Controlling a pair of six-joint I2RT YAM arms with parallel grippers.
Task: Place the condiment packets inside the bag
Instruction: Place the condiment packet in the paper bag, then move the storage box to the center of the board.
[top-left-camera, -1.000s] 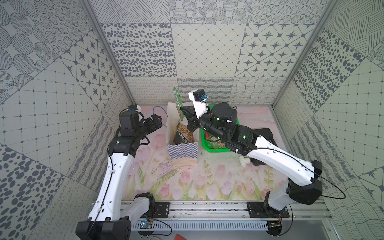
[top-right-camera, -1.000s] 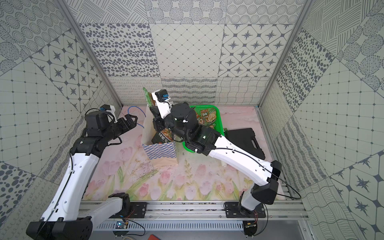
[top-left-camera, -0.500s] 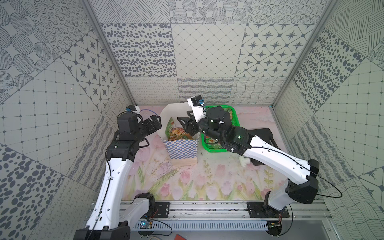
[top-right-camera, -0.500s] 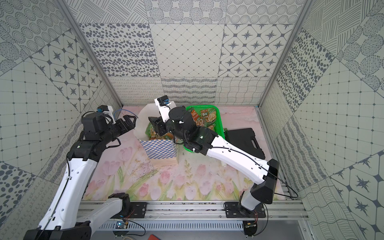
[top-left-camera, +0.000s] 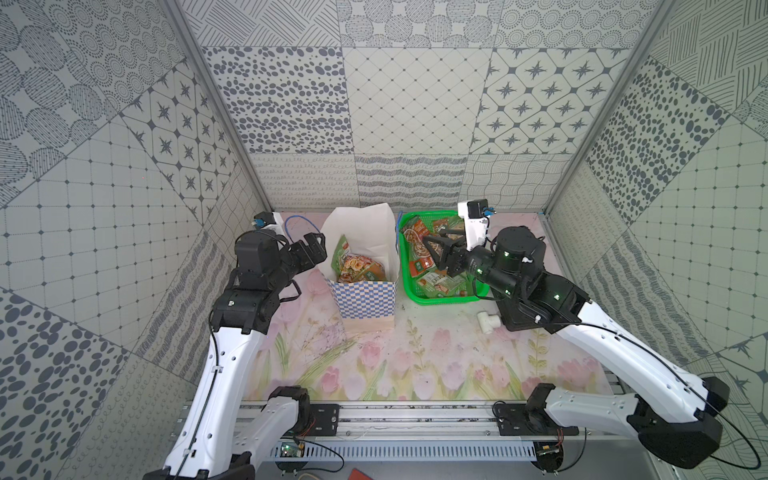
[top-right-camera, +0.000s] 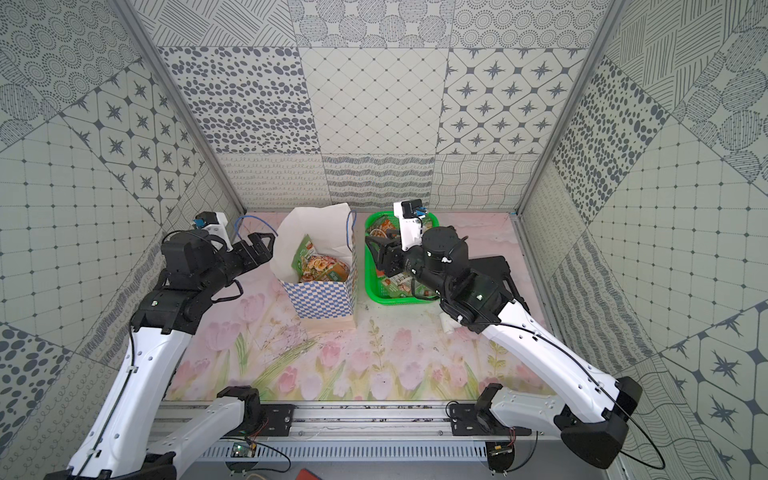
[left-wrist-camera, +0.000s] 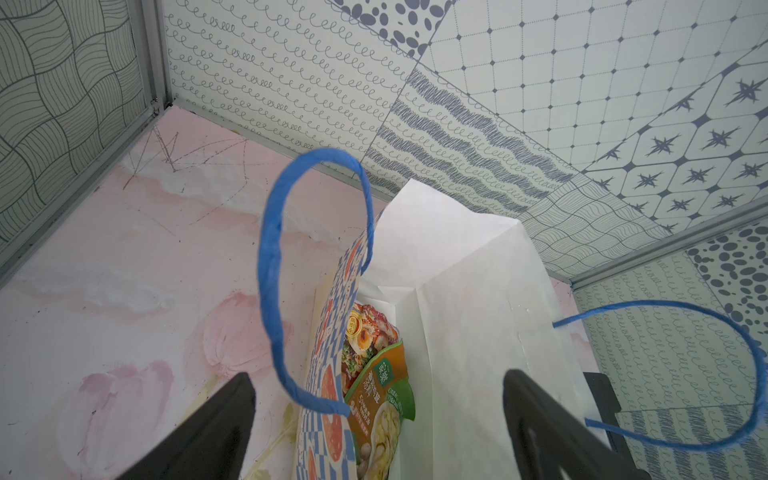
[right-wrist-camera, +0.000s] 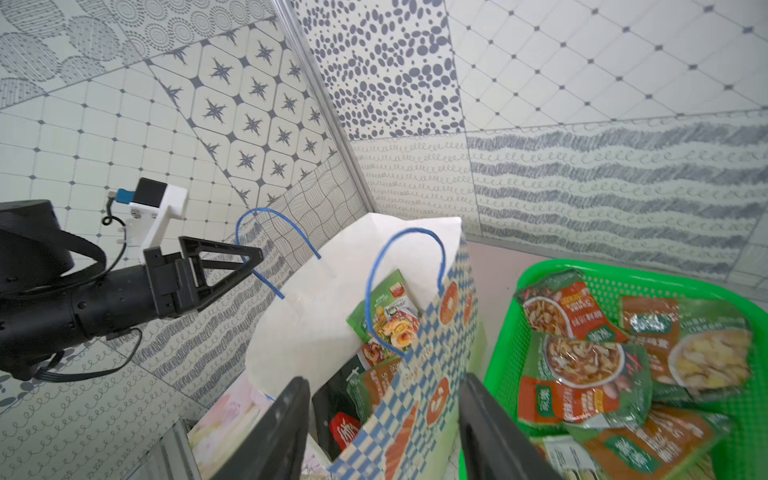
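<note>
The white bag (top-left-camera: 365, 297) (top-right-camera: 326, 297) with its blue checkered band stands upright and open at the back middle of the table. Several condiment packets (top-left-camera: 353, 266) (left-wrist-camera: 374, 399) (right-wrist-camera: 390, 316) lie inside it. More packets (top-left-camera: 419, 253) (right-wrist-camera: 582, 361) fill the green basket (top-left-camera: 444, 298) (right-wrist-camera: 503, 345) to its right. My left gripper (top-left-camera: 316, 245) (left-wrist-camera: 376, 376) is open and empty beside the bag's left wall, near a blue handle (left-wrist-camera: 270, 266). My right gripper (top-left-camera: 434, 241) (right-wrist-camera: 384, 378) is open and empty above the basket's left part.
A black case (top-right-camera: 494, 270) lies under the right arm, right of the basket. A small white pipe fitting (top-left-camera: 487, 322) sits on the floral mat in front of the basket. The patterned back wall stands close behind the bag and the basket.
My right gripper, shut on a packet above the bag a second ago, opened and let it drop in, then moved right over the basket. The left gripper stayed open beside the bag.
</note>
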